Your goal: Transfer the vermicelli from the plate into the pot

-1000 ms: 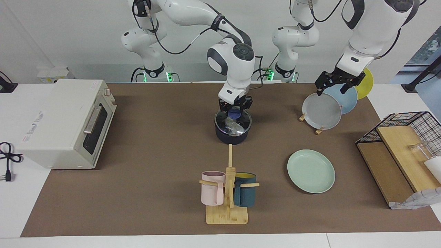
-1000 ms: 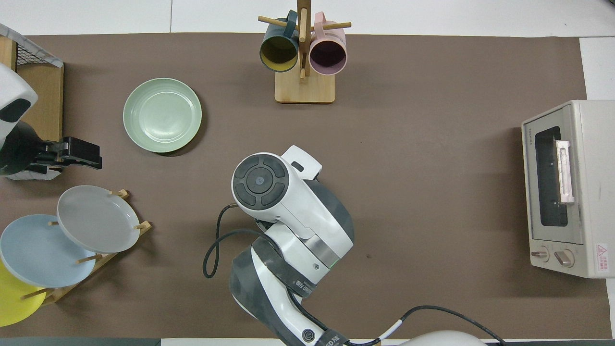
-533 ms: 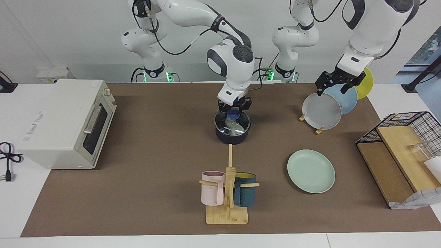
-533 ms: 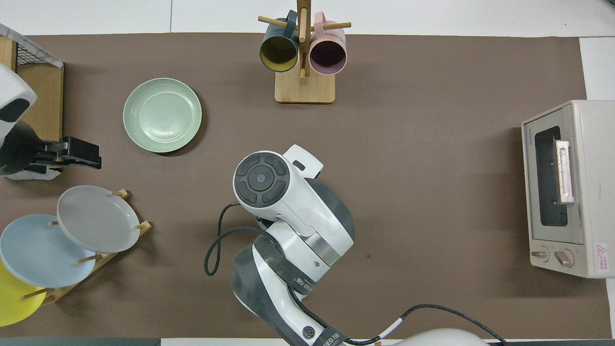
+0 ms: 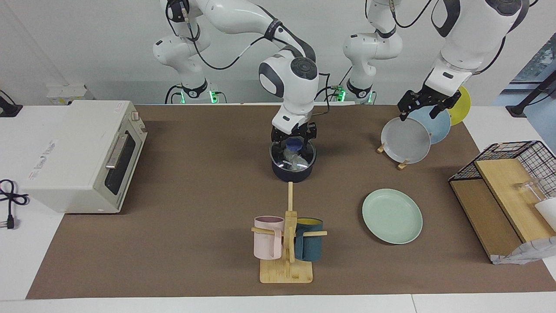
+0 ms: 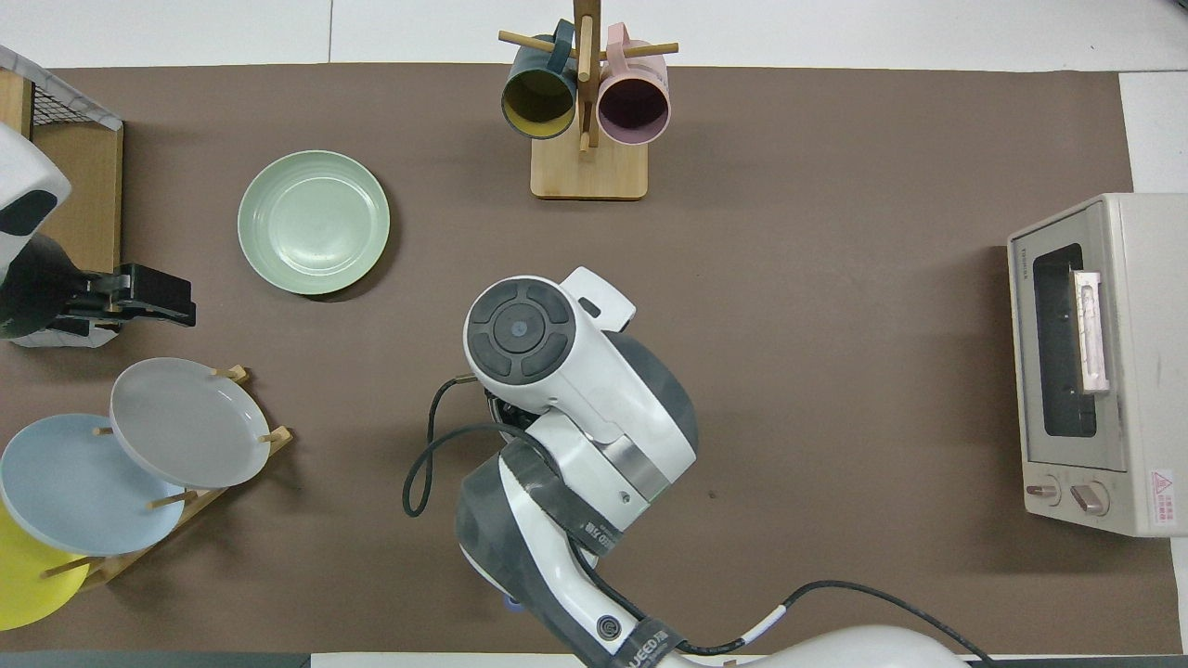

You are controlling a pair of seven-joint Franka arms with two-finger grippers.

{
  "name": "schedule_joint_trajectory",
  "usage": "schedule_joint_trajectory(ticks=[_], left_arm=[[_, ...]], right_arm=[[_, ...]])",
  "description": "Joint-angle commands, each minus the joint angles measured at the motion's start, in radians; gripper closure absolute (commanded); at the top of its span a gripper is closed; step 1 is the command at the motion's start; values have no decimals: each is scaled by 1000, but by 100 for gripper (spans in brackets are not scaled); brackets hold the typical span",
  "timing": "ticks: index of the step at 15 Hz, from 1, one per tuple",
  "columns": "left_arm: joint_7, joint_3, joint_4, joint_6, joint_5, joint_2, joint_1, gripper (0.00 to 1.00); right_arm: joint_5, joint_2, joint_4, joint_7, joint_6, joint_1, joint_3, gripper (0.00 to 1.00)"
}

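Our right gripper (image 5: 293,135) hangs over the pot (image 5: 293,161) mid-surface; whether it grips we cannot tell. Vermicelli (image 5: 293,160) lies inside under a glass lid, the plate (image 5: 392,216) bare. Our left gripper (image 5: 425,106) waits over the plate rack.

Vermicelli (image 5: 294,160) apparently in pot (image 5: 292,172); plate (image 5: 392,216) well apart.

A red triangular warning sign stood on the toaster oven (image 6: 1095,362) beside its knobs, its small print unreadable. A faint brand word above the oven's window could not be made out. Lettering on the right arm's strap (image 6: 640,645) was illegible.
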Motion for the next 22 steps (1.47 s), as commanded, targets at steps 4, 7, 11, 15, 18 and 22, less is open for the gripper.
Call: schedule_joint_trajectory(ticks=[4,7,11,15,18,22], left_arm=[[12,-17,6,-12,20,-3,21,0],[13,-17,6,-8,20,-3,23,0],[9,-16,6,-8,20,-3,24,0],[9,-14,6,-10,18,-3,24,0],[9,-14,6,-10,20,-3,24,0],[9,-14,6,-10,18,-3,24,0]], right_arm=[[-8,-107,100,-188,-186,-239,2,0],[-6,-153,185,-355,-340,-386,2,0],[-14,-230,182,-524,-447,-528,-1,0],[-17,-277,77,-569,-443,-620,2,0],[-20,-310,18,-644,-441,-634,-2,0],[-26,-402,-120,-646,-396,-621,-36,0]])
